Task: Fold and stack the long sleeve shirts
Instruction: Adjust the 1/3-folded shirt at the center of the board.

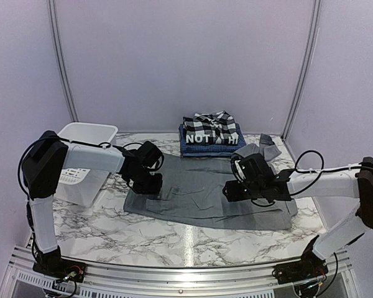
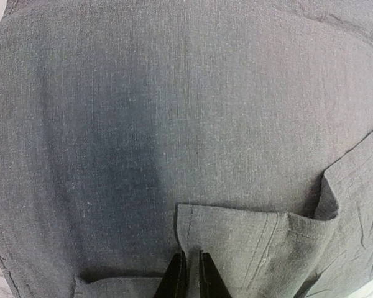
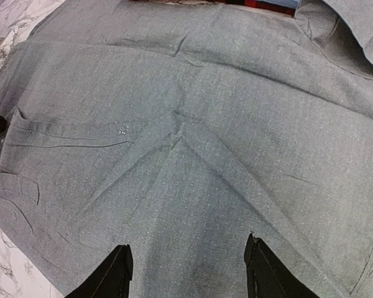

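Grey shirt (image 1: 205, 200) lies spread flat on the marble table (image 1: 174, 241), with one sleeve bunched at its far right corner. My left gripper (image 2: 188, 254) sits low over the shirt's left part. Its fingers are pressed almost together with only a sliver between them, and the tips meet a folded edge of the grey cloth. I cannot tell whether any cloth is caught between them. My right gripper (image 3: 188, 245) is over the shirt's right part, fingers spread wide, with bare creased fabric showing between them and nothing held. Just beyond the shirt's far edge is the folded stack, with the plaid shirt (image 1: 211, 120) on top, the black lettered shirt (image 1: 212, 138) under it and the blue checked shirt (image 1: 191, 148) at the bottom. The white tub (image 1: 87, 133) stands just off the shirt's left side, behind the left arm.
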`<state>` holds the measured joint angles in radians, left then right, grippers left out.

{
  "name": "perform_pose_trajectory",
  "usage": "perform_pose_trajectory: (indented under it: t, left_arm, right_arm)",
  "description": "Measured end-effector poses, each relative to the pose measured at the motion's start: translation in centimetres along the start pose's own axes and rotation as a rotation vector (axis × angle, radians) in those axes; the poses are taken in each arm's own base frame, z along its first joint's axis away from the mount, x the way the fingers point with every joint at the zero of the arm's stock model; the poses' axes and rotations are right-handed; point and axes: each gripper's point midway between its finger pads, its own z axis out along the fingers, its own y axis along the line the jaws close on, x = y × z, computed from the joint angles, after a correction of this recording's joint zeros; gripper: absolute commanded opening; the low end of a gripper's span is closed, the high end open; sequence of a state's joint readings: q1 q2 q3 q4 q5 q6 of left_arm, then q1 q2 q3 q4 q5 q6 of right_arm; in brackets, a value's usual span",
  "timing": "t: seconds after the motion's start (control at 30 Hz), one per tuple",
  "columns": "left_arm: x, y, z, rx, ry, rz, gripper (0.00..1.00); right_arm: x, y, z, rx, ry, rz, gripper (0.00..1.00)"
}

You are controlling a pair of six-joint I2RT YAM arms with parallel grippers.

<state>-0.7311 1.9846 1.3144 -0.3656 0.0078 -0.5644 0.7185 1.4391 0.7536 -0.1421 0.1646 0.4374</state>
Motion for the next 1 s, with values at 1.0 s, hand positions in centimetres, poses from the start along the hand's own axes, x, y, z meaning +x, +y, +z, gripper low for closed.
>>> perform_pose_trajectory:
  t: [1.0]
  left_arm:
    - [0.5, 3.3, -2.4, -0.103, -0.097, -0.079, 0.39]
  right_arm:
    - [1.9, -2.2, 2.5, 0.102, 0.053, 0.01, 0.57]
